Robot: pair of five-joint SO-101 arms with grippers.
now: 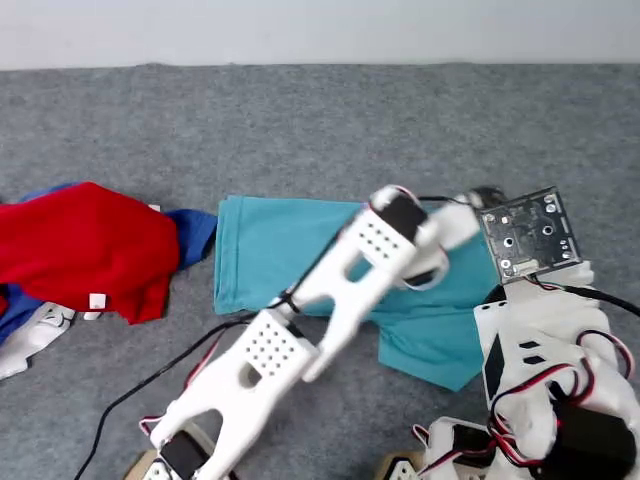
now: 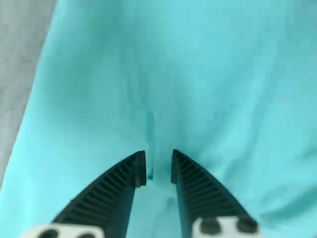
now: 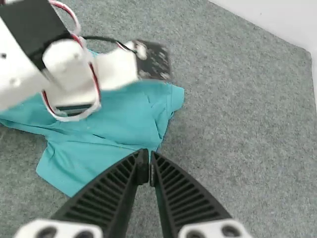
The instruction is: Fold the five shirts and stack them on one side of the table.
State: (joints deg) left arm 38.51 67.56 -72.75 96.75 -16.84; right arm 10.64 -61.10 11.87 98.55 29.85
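Directly beneath the left claw (image 2: 158,166), narrowly parted and gripping nothing, lies the teal shirt (image 2: 198,74)

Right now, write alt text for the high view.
A teal shirt lies mid-table on the grey table, with the left arm stretched over it. A red shirt tops a pile at the picture's left; the right arm sits lower right.

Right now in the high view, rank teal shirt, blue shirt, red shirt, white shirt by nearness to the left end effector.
1. teal shirt, directly under the left end effector.
2. blue shirt, peeking out at the red one's near side.
3. red shirt, farther left.
4. white shirt, at the view's left edge.
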